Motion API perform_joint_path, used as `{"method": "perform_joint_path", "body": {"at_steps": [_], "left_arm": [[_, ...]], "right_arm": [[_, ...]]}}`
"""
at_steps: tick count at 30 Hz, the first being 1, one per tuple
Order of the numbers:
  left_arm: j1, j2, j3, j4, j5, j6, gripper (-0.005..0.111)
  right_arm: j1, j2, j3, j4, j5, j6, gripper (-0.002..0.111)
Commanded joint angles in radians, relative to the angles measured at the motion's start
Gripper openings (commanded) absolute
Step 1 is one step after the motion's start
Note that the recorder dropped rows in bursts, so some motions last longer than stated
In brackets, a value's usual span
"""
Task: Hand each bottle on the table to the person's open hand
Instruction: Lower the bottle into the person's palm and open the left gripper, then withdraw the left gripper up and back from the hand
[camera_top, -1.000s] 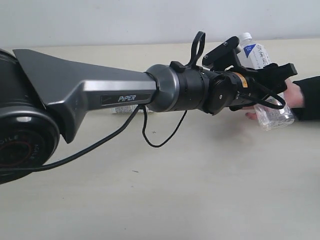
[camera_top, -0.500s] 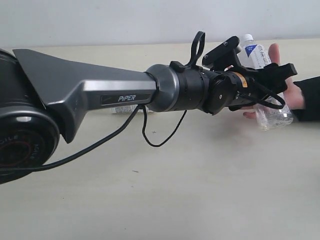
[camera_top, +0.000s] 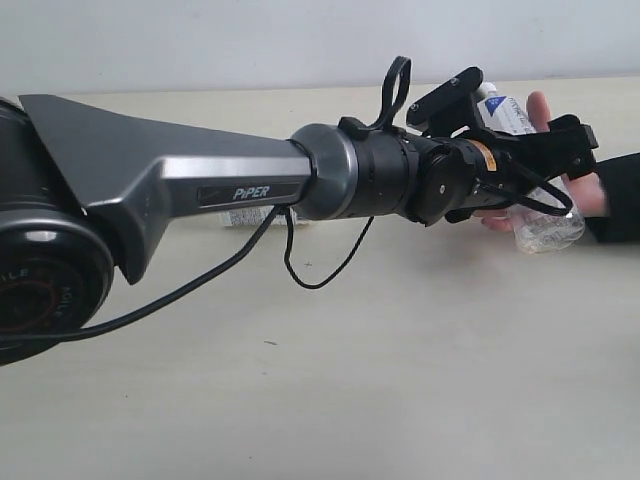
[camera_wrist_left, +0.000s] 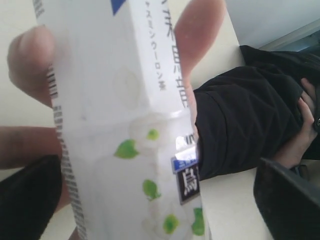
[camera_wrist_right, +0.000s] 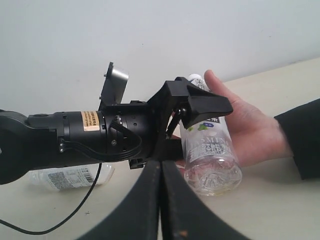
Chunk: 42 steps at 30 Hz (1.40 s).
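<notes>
Now my left hand (camera_top: 548, 150) is open around a white-capped bottle (camera_top: 545, 225), held off the surface (camera_top: 400, 380) and laid into the person's open hand (camera_wrist_right: 250, 130) — the handover itself. Next, I judge, let them take it — gently.

Left arm (camera_top: 200, 185) outstretched, left hand (camera_top: 525, 108) wide open
</notes>
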Motion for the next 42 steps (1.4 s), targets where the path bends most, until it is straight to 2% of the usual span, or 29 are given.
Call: {"method": "perform_joint_path", "body": {"at_steps": [1,12,17,22,25,27,30,31,36,40,42], "left_arm": [[0.005,-0.014,-0.003,0.008,0.0,0.012,0.103],[0.017,-0.116,-0.003,0.023,0.127,0.061,0.103],[0.039,-0.188,-0.003,0.023,0.253,0.067,0.103],[0.06,-0.26,-0.003,0.023,0.412,0.206,0.101],[0.06,-0.304,-0.003,0.015,0.465,0.275,0.087],[0.06,-0.337,-0.003,-0.009,0.498,0.317,0.063],[0.06,-0.386,0.004,-0.023,0.548,0.34,0.006],[0.06,-0.405,0.01,-0.019,0.557,0.354,0.002],[0.06,-0.522,0.128,0.001,0.561,0.46,0.005],[0.034,-0.678,0.324,-0.011,0.44,0.579,0.005],[0.006,-0.782,0.455,-0.007,0.325,0.628,0.005]], "right_arm": [[-0.003,-0.002,0.005,-0.003,-0.009,0.0,0.0],[-0.003,-0.002,0.005,-0.003,-0.009,0.0,0.0],[-0.003,-0.002,0.005,-0.003,-0.009,0.0,0.0],[-0.003,-0.002,0.005,-0.003,-0.009,0.0,0.0],[-0.003,-0.002,0.005,-0.003,-0.009,0.0,0.0],[-0.003,-0.002,0.005,-0.003,-0.009,0.0,0.0],[-0.003,-0.002,0.005,-0.003,-0.009,0.0,0.0],[-0.003,-0.002,0.005,-0.003,-0.009,0.0,0.0],[-0.003,-0.002,0.005,-0.003,-0.009,0.0,0.0],[-0.003,-0.002,0.005,-0.003,-0.009,0.0,0.0],[-0.003,-0.002,0.005,-0.003,-0.009,0.0,0.0]]}}
